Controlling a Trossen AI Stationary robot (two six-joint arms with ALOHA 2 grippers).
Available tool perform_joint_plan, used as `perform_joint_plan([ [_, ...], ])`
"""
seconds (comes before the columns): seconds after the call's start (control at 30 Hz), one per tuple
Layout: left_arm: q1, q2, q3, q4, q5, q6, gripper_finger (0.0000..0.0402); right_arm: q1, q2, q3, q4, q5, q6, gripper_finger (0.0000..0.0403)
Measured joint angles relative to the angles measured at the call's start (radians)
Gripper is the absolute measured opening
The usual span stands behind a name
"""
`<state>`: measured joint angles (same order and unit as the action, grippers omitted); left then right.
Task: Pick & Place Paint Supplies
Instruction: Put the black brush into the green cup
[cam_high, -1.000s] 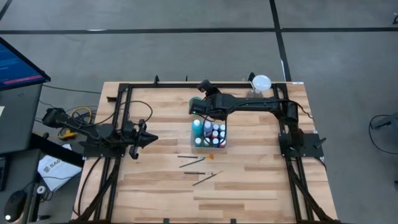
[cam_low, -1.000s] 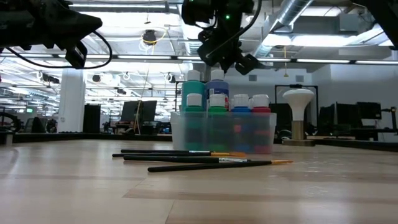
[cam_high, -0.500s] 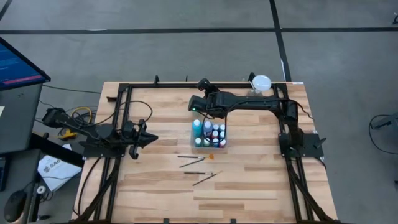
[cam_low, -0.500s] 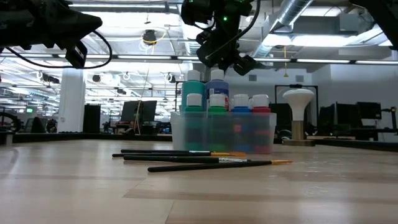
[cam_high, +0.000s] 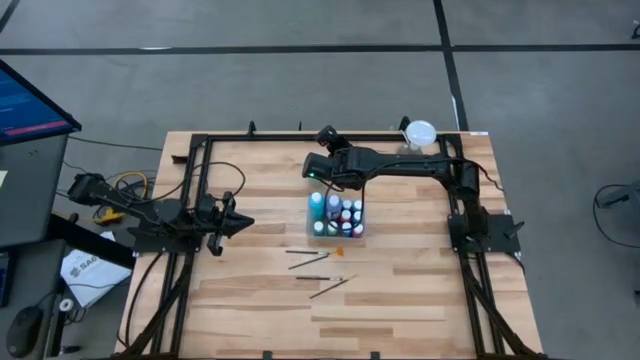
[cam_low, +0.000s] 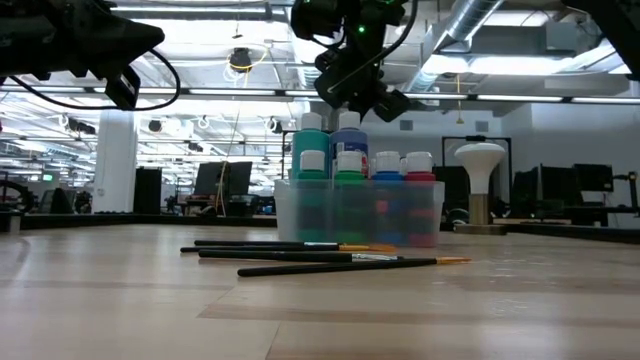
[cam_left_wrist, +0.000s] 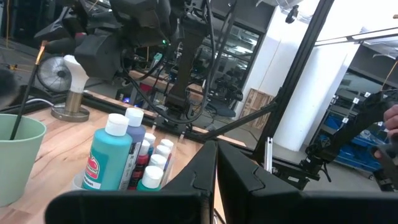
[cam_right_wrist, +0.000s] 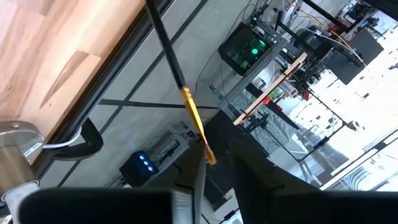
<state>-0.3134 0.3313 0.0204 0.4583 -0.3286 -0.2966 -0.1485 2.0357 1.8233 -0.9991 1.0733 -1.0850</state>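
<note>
The paint bottles (cam_high: 337, 214) stood close together in a clear plastic tray (cam_low: 290, 215) near the middle of the wooden surface (cam_high: 400, 290). They had white caps, and from the low view a tall teal bottle (cam_low: 309, 150) and a tall blue bottle (cam_low: 349, 140) rose above the shorter ones at the back of the group. Four thin paintbrushes (cam_high: 318, 270) lay flat on the surface just in front of the tray, in two pairs and apart from the tray; in the low view they lay almost parallel (cam_low: 320, 256).

One more paintbrush (cam_right_wrist: 179, 79) showed in the right wrist view, with a dark handle and a golden ferrule, and its end lay between the dark fingers (cam_right_wrist: 258, 180) of the right claw (cam_high: 318, 170). The fingers stood only slightly apart around it. If they really pressed on the brush, I cannot tell. This claw hung in the air beyond the far side of the tray, and in the low view it was over the tall bottles (cam_low: 362, 88).

The left claw (cam_high: 243, 222) rested at the left side of the surface, well apart from the tray, and pointed toward it. Its two fingers (cam_left_wrist: 242, 177) were pressed together and carried nothing. Its wrist view showed a pale green cup (cam_left_wrist: 17, 155) with a thin stick in it. A white lamp (cam_high: 420, 133) stood at the far right corner.
</note>
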Motion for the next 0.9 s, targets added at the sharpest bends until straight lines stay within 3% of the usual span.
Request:
perform_joint_plan([
  [0.37,0.000,0.000,0.000,0.003,0.000,0.000,0.0008,0.053,-0.010,0.001,0.070,-0.029,0.022,0.0122],
  [0.5,0.000,0.000,0.000,0.008,0.000,0.000,0.0008,0.085,-0.009,0.058,0.013,-0.031,0.197,0.0152],
  [0.6,0.000,0.000,0.000,0.009,0.000,0.000,0.0008,0.126,-0.009,0.167,-0.088,-0.068,0.426,0.0172],
  [0.7,0.000,0.000,0.000,0.010,0.000,0.000,0.0008,0.174,-0.010,0.312,-0.267,-0.212,0.686,0.0187],
  [0.9,0.000,0.000,0.000,0.015,0.000,0.000,0.0008,0.271,-0.011,0.478,-0.530,-0.776,1.048,0.0199],
])
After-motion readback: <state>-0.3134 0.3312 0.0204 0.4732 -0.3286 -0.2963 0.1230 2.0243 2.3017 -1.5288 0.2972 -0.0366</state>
